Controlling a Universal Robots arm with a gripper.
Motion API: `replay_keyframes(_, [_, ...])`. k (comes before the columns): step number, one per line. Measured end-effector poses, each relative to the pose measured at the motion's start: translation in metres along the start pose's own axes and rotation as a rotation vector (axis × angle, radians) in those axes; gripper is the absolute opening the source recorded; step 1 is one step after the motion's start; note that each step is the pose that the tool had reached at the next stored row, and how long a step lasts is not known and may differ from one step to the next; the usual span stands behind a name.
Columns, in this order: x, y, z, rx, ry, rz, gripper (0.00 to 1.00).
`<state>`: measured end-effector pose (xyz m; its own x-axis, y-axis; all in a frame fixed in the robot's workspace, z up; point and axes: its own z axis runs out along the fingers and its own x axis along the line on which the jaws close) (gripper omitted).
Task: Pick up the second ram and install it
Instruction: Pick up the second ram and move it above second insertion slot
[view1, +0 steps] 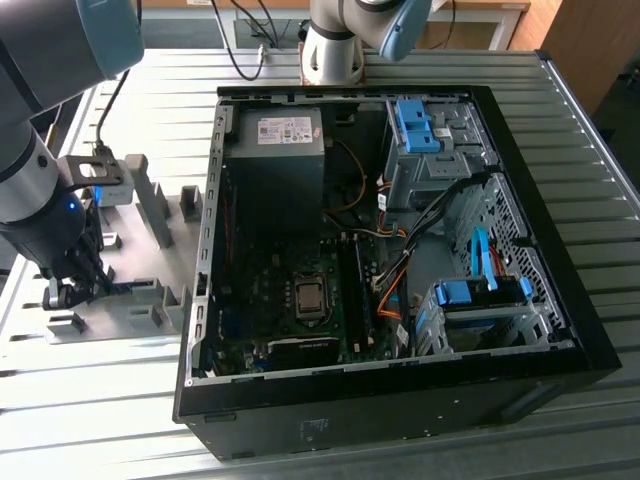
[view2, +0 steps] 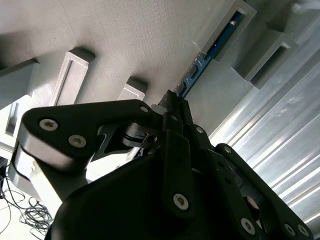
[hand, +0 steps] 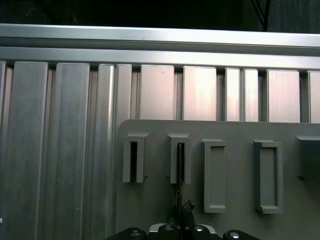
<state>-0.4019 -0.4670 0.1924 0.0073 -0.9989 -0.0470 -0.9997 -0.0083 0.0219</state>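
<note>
Claw (view2: 172, 102) linkage is right up in the lens in the second wrist view, and you've got its tips clenched on the second ram (view2: 197, 67), the thin blue strip. Its far end sits in a raised slot holder (view2: 214, 24) on the grey fixture plate (view2: 125, 40). In the first wrist view you're looking at the stick edge-on, running from the tips into that holder, w/ another slotted holder (hand: 133, 159) just beside it. Exterior view: claw's down at the plate on that view's left, plate lying on the slatted bench (view1: 120, 420) just beside the open PC case (view1: 575, 310). Inside you can see the CPU socket (view1: 309, 298) w/ black slot rails (view1: 352, 290) next to it.
</note>
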Motion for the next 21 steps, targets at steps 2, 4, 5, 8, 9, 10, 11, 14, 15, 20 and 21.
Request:
replay_keyframes(2, [0.0000, 0.0000, 0.0000, 0.0000, 0.0000, 0.000, 0.14])
replay_keyframes(4, [-0.0001, 0.0000, -0.0002, 0.0003, -0.0002, 0.000, 0.14])
replay_keyframes(5, [-0.0001, 0.0000, -0.0010, 0.0001, -0.0001, 0.000, 0.14])
replay_keyframes(8, [-0.0002, 0.0001, -0.0050, 0.0001, 0.0000, 0.000, 0.14])
replay_keyframes(9, [-0.0003, 0.0002, -0.0070, 0.0001, 0.0000, 0.000, 0.14])
replay_keyframes(10, [-0.0004, 0.0002, -0.0087, 0.0001, 0.0000, 0.001, 0.14])
replay_keyframes(11, [-0.0005, 0.0002, -0.0106, 0.0001, -0.0001, 0.001, 0.14])
replay_keyframes(14, [-0.0008, 0.0004, -0.0167, 0.0001, 0.0000, 0.001, 0.14])
replay_keyframes(15, [-0.0009, 0.0004, -0.0190, 0.0001, -0.0001, 0.001, 0.14])
replay_keyframes(20, [-0.0015, 0.0007, -0.0313, 0.0001, 0.0000, 0.001, 0.14])
replay_keyframes(21, [-0.0016, 0.0007, -0.0339, 0.0002, -0.0001, 0.001, 0.14])
